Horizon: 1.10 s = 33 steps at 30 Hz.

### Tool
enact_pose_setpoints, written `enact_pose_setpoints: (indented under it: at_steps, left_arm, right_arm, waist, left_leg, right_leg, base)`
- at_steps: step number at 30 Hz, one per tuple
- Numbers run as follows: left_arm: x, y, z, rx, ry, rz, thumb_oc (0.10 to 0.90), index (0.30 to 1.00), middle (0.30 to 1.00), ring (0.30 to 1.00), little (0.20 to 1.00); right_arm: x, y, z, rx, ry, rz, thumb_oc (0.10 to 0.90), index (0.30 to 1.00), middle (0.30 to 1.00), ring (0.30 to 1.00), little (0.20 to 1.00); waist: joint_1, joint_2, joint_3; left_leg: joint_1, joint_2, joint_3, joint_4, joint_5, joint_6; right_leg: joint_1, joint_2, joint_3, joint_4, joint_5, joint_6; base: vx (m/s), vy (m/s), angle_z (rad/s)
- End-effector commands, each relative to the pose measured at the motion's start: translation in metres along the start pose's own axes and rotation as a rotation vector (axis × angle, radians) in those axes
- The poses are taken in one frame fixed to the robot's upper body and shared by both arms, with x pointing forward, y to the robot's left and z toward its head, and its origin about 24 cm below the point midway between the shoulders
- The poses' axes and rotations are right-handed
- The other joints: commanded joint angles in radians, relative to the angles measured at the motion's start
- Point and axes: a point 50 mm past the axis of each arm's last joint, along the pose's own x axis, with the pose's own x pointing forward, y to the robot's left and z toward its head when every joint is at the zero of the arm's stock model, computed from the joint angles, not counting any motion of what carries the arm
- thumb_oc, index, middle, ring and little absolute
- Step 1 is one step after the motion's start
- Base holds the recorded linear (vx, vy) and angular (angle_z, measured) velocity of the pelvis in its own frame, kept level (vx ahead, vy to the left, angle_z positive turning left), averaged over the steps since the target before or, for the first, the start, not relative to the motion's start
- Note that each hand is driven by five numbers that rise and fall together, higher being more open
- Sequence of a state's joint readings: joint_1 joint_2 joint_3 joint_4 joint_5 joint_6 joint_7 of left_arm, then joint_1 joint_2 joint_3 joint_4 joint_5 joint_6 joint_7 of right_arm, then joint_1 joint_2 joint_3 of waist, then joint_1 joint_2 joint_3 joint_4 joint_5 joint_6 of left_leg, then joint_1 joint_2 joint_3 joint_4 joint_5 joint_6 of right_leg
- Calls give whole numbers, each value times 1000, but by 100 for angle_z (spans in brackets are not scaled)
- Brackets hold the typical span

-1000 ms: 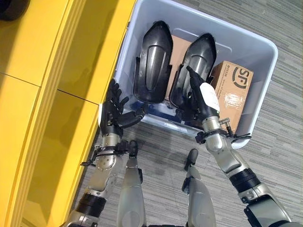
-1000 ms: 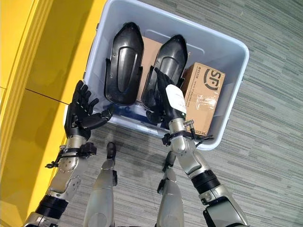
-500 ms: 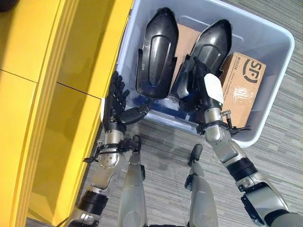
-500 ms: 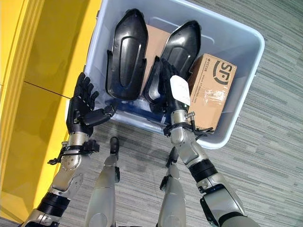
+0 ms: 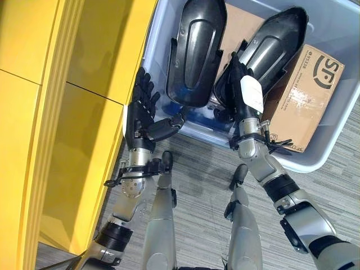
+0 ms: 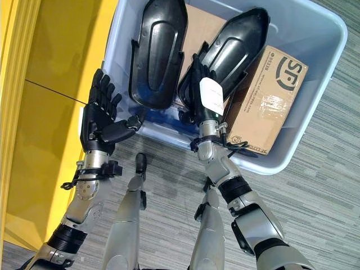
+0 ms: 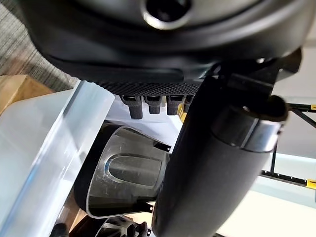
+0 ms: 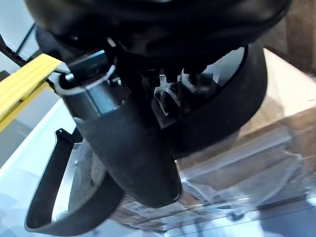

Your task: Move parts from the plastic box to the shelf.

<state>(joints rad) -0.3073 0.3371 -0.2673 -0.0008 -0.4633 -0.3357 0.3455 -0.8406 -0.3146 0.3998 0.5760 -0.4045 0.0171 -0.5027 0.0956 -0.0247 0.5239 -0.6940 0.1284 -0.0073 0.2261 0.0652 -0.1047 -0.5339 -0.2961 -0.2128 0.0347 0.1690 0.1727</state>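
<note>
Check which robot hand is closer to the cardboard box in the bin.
Right. The right robot hand lies on the black part directly beside the cardboard box; the left robot hand is outside the bin's opposite corner.

Workshop or storeroom: yellow shelf [image 5: 67, 84], grey carpet [image 5: 337, 197], parts bin [image 5: 315, 160].

Two glossy black moulded plastic shell parts are lying side by side, lengthwise, inside the translucent pale-blue plastic box [image 5: 315, 163]. The left part [image 5: 197, 50] is leaning near the box's left wall; the right part [image 5: 270, 48] is tilting beside it. The yellow shelf [image 5: 67, 112] is standing just beside the box.
</note>
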Motion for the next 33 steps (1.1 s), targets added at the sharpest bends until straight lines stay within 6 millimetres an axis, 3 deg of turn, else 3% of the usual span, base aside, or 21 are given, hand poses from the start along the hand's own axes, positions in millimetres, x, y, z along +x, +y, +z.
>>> enact_pose_setpoints:
  at_steps: [1, 11, 18, 24, 25, 26, 27, 33]
  left_arm:
    - [-13, 12, -1, 4, 20, 61, 900, 1000, 1000, 1000, 1000]
    - [-12, 13, -2, 6, 22, 65, 900, 1000, 1000, 1000, 1000]
    - [-12, 13, -1, 13, 21, 64, 900, 1000, 1000, 1000, 1000]
    - [-12, 11, -3, 4, 29, 55, 900, 1000, 1000, 1000, 1000]
    - [-12, 11, -3, 2, 32, 53, 900, 1000, 1000, 1000, 1000]
    - [-12, 10, -3, -1, 32, 52, 900, 1000, 1000, 1000, 1000]
    - [-13, 11, -3, -2, 34, 52, 900, 1000, 1000, 1000, 1000]
    - [-14, 11, -3, -4, 37, 57, 900, 1000, 1000, 1000, 1000]
  right_arm:
    - [8, -8, 7, 54, -20, -19, 900, 1000, 1000, 1000, 1000]
    - [5, -10, -2, 5, -3, -16, 900, 1000, 1000, 1000, 1000]
    - [7, -29, -11, -30, 8, -97, 900, 1000, 1000, 1000, 1000]
    - [7, -30, -12, -20, 21, -115, 900, 1000, 1000, 1000, 1000]
    - [7, -28, -13, -26, 26, -107, 625, 616, 616, 616, 616]
    - [7, -27, -13, -24, 29, -103, 473, 402, 402, 402, 402]
    - [7, -25, -14, -24, 37, -96, 400, 300, 300, 300, 300]
    - [5, -16, -19, -24, 73, -61, 400, 300, 300, 300, 300]
  waist:
    - [10, 40, -4]
    - [1, 35, -4]
    - [-11, 29, -4]
    - [-11, 32, -4]
    - [-10, 34, -4]
    - [-9, 35, -4]
    - [-8, 35, -4]
    - [-7, 38, -4]
  left_leg:
    - [-11, 9, 76, -38, -25, 51]
    - [-2, 13, 79, -44, -23, 51]
    - [9, 18, 84, -48, -24, 49]
    - [12, 20, 83, -52, -22, 49]
    - [12, 20, 82, -53, -21, 49]
    - [12, 19, 83, -53, -21, 49]
    - [14, 19, 83, -55, -21, 49]
    - [25, 19, 84, -63, -21, 49]
  right_leg:
    - [81, -40, -31, 109, -120, -2]
    - [76, -36, -23, 117, -124, -2]
    - [72, -32, -18, 124, -128, -3]
    - [69, -30, -15, 130, -130, -3]
    - [70, -30, -16, 128, -131, -3]
    - [72, -29, -17, 127, -131, -3]
    - [73, -28, -19, 127, -131, -3]
    - [80, -27, -23, 127, -132, -2]
  base:
    - [0, 0, 0]
    - [0, 0, 0]
    - [0, 0, 0]
    - [0, 0, 0]
    - [0, 0, 0]
    - [0, 0, 0]
    - [0, 0, 0]
    - [0, 0, 0]
